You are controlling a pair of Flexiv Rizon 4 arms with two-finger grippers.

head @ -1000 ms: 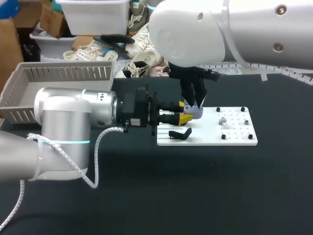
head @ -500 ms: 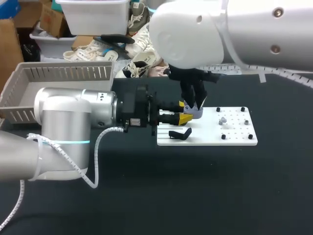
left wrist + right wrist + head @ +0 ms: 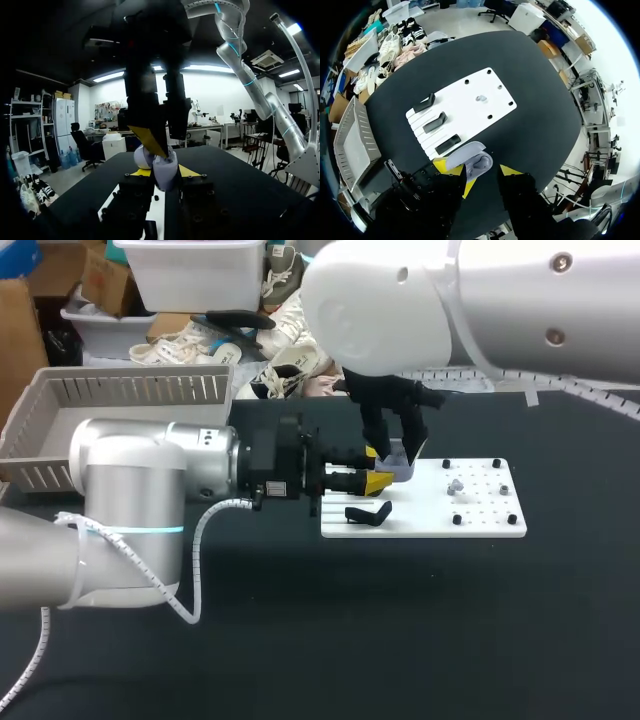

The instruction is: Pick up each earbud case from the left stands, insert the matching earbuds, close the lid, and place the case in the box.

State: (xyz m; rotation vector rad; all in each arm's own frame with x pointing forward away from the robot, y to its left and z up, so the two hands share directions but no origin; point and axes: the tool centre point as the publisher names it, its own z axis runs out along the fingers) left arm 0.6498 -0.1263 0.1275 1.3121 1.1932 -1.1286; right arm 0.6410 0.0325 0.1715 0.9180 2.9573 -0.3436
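A lavender earbud case (image 3: 400, 469) hangs just above the left end of the white board (image 3: 478, 518). My left gripper (image 3: 376, 481) is shut on it from the side. In the left wrist view the case (image 3: 164, 171) sits between the yellow tips of my left gripper (image 3: 165, 173), its lid tilted open. My right gripper (image 3: 397, 454) comes down from above with its fingers spread apart on either side of the case. Seen from the right wrist, the case (image 3: 471, 161) lies between the parted tips of my right gripper (image 3: 477, 170). One small earbud (image 3: 455, 485) rests on the board.
Black stands (image 3: 436, 121) line the board's left end, one of them (image 3: 368, 513) just in front of the grippers. Small black pegs dot the board's right half. A grey slatted box (image 3: 60, 420) sits at the table's far left.
My right gripper's fingers have spread apart over the case; before, they were pinched together at it. My left gripper and the case have stayed in place.
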